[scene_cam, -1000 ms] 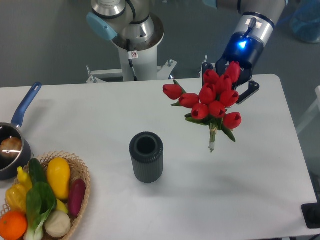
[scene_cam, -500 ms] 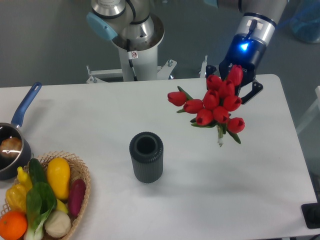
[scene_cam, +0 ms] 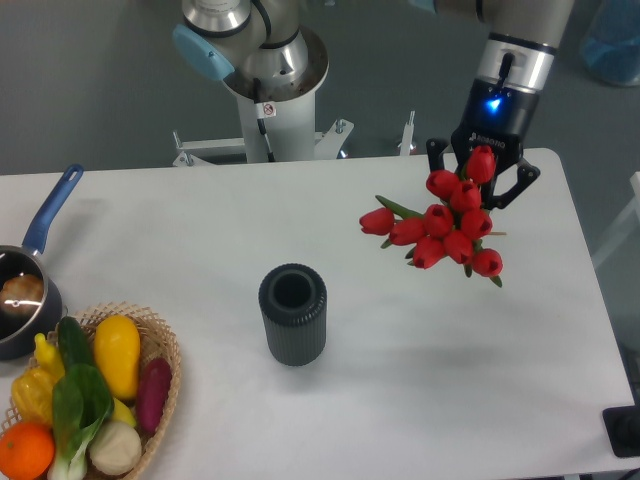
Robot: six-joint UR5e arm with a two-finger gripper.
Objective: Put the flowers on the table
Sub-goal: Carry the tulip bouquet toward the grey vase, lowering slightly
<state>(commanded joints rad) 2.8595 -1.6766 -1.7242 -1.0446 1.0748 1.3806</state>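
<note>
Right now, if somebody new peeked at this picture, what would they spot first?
Probably the flowers, a bright red bunch of tulips held up in the air by the gripper over the right side of the white table. Next comes the dark ribbed vase standing alone in the middle. Then the basket of colourful vegetables and fruit in the near left corner, with a blue-handled pot just behind it.

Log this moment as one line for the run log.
gripper: holding flowers | flowers: held above table, right side, not set down | vase: upright, empty, center | basket: front left | pan: left edge
</note>
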